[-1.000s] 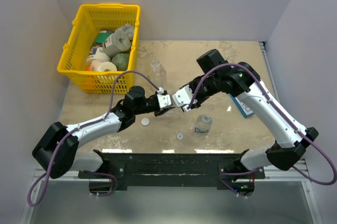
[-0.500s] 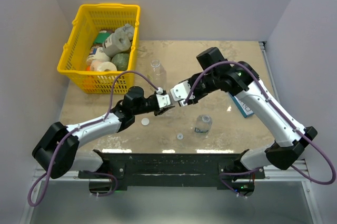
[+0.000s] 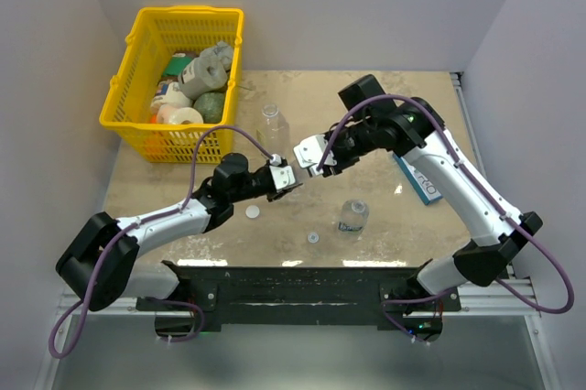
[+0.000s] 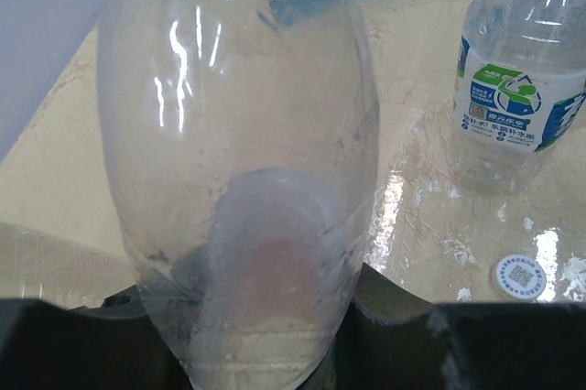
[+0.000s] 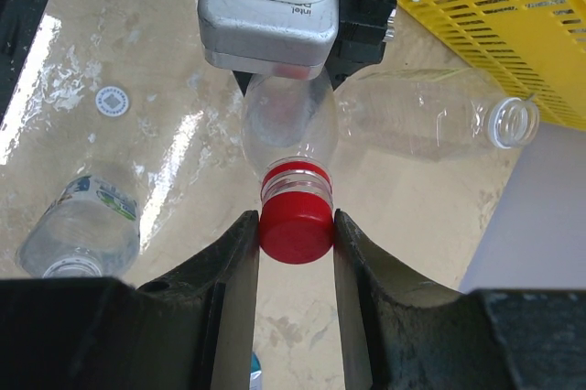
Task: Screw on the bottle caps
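From above, you see both arms meeting over the middle of the surface (image 3: 394, 234). The left jaws and the right jaws sit tip to tip, very near each other. What they hold is too small to tell here. A blue-labelled bottle (image 3: 352, 214) stands open near the right arm. A white cap (image 3: 252, 211) and a grey cap (image 3: 313, 237) lie loose on the surface. One more clear bottle (image 3: 272, 118) is by the yellow basket (image 3: 188, 11).

In the left wrist view, the held bottle (image 4: 238, 161) fills the picture. The left jaws are closed on its bottom end. Its long body points straight away from them.

In the right wrist view, the right jaws are closed on the red cap (image 5: 295, 225), one finger on each side. The cap sits right at the end of the held bottle's neck, touching it. The bottle runs straight on from the cap to the left jaws behind it. So cap, neck and bottle lie in one line, end to end.

That line is what matters for you. I think the next twist must go round that line, with the cap flat on the neck. You cannot tell from here how far the cap is screwed on.
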You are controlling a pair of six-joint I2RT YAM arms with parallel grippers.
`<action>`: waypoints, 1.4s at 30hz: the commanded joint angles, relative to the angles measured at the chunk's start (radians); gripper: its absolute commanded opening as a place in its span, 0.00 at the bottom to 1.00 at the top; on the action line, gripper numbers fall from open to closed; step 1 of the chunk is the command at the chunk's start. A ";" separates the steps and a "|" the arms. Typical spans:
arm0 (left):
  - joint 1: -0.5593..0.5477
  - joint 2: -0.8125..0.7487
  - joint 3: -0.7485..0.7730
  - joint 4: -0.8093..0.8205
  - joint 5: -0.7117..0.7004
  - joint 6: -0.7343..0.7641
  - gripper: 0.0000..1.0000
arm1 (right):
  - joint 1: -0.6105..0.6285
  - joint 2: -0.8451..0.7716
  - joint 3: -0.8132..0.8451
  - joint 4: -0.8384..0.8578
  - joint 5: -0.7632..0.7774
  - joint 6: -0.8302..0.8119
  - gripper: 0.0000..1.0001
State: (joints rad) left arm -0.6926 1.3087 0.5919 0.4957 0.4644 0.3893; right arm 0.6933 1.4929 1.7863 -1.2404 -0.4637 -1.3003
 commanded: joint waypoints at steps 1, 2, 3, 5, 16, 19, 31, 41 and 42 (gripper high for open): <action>-0.012 -0.042 0.022 0.159 0.079 0.068 0.00 | -0.003 0.027 0.030 0.021 -0.010 0.016 0.00; -0.012 -0.042 0.022 0.158 0.080 0.075 0.00 | -0.002 0.032 0.035 0.022 -0.013 0.022 0.00; -0.010 -0.042 0.022 0.155 0.082 0.079 0.00 | -0.003 0.036 0.044 0.021 -0.016 0.039 0.00; -0.012 -0.040 0.023 0.152 0.079 0.085 0.00 | -0.003 0.058 0.073 0.015 -0.018 0.068 0.00; -0.012 -0.039 0.023 0.161 0.074 0.079 0.00 | -0.006 0.090 0.111 0.045 -0.003 0.139 0.00; -0.010 -0.042 0.022 0.165 0.071 0.069 0.00 | -0.008 0.093 0.114 0.050 -0.007 0.156 0.00; -0.013 -0.035 -0.006 0.236 0.022 0.100 0.00 | -0.011 0.037 0.024 0.061 0.040 -0.017 0.00; -0.013 -0.032 0.002 0.215 0.042 0.120 0.00 | -0.011 0.017 0.016 0.104 0.028 -0.063 0.00; -0.013 -0.032 0.003 0.207 0.042 0.118 0.00 | -0.009 0.021 0.019 0.098 0.023 -0.066 0.00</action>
State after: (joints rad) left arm -0.6827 1.3087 0.5739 0.5659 0.4255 0.4759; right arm 0.6796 1.4979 1.7939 -1.1942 -0.4282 -1.3396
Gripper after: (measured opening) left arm 0.414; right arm 0.364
